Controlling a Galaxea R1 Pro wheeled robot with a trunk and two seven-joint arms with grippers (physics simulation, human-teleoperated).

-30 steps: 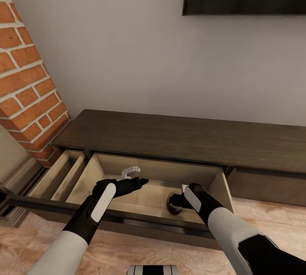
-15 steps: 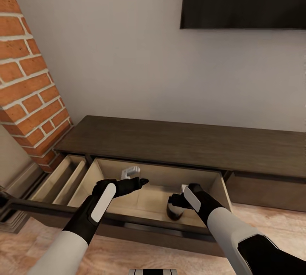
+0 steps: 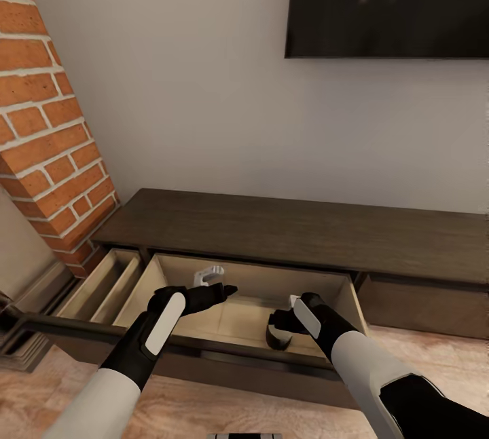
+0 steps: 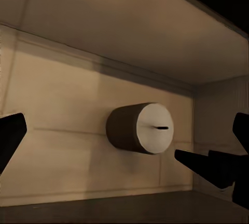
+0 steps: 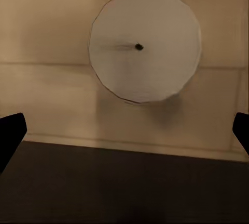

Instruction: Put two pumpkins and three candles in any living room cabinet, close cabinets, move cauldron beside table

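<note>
The dark-brown cabinet has a wide drawer pulled out, its inside pale wood. One grey-brown candle stands upright on the drawer floor near its right end. My right gripper hangs open just above it, and the candle's pale top with its wick lies beyond the spread fingertips. My left gripper is open over the drawer's middle, pointing towards the same candle, with nothing between its fingers. The right gripper's black fingers show beside the candle. Pumpkins, cauldron and table are out of view.
A second, narrower drawer at the left also stands open, with dividers inside. A brick column rises at the left, a black TV hangs on the wall above, and wood floor lies at the right.
The whole picture has shifted, with the TV and cabinet top lower in view, so the camera moved. Both arms keep the same pose, and the candle stays in the drawer.
</note>
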